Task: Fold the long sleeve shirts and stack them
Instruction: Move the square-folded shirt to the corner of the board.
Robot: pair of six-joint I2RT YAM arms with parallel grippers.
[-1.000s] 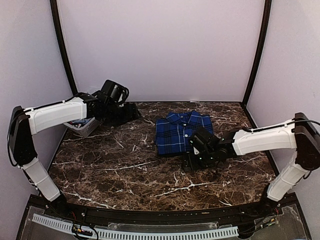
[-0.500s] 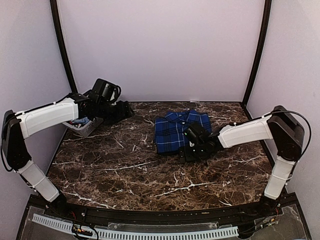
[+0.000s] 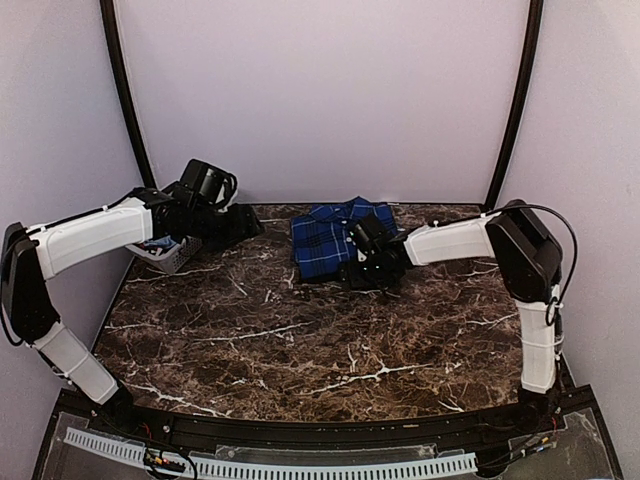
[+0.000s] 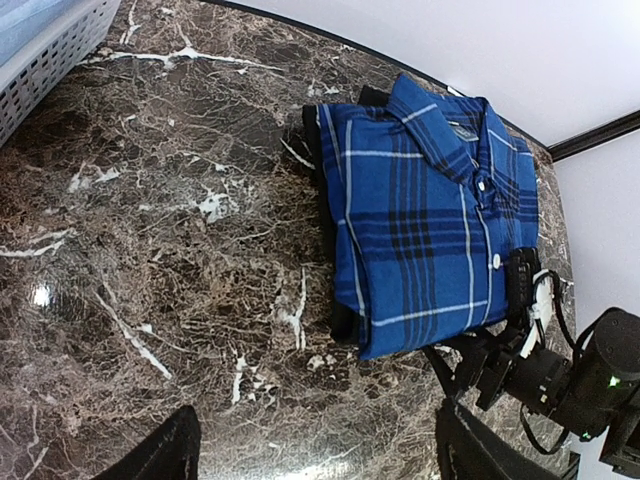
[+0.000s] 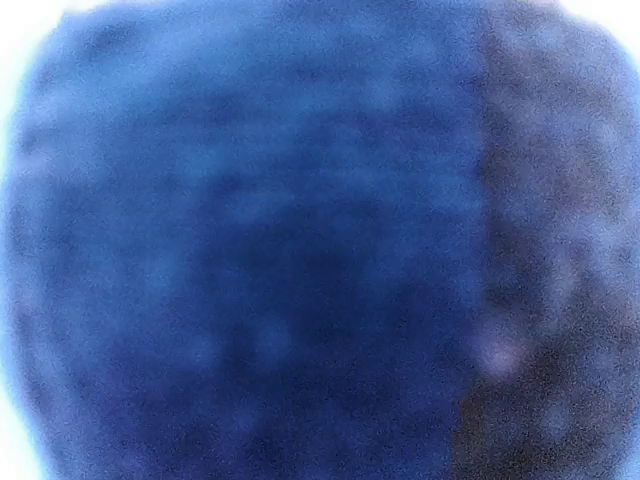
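Note:
The folded blue plaid shirt (image 3: 325, 240) lies at the back middle of the table, collar toward the back wall. In the left wrist view the plaid shirt (image 4: 430, 210) rests on top of the black shirt (image 4: 318, 135), of which only a dark edge shows. My right gripper (image 3: 365, 262) is low against the plaid shirt's near right edge, also visible in the left wrist view (image 4: 510, 335). Its own camera shows only blurred blue cloth, so its jaws are hidden. My left gripper (image 3: 235, 222) hovers open and empty at the back left, next to the basket.
A white lattice basket (image 3: 170, 255) stands at the back left corner, with something light blue inside (image 4: 25, 20). Dark marble table (image 3: 300, 340) with the back wall and black corner posts close behind the shirts.
My right gripper has moved toward the back left, and the plaid shirt has slid that way with it. My left arm has drawn back slightly to the left.

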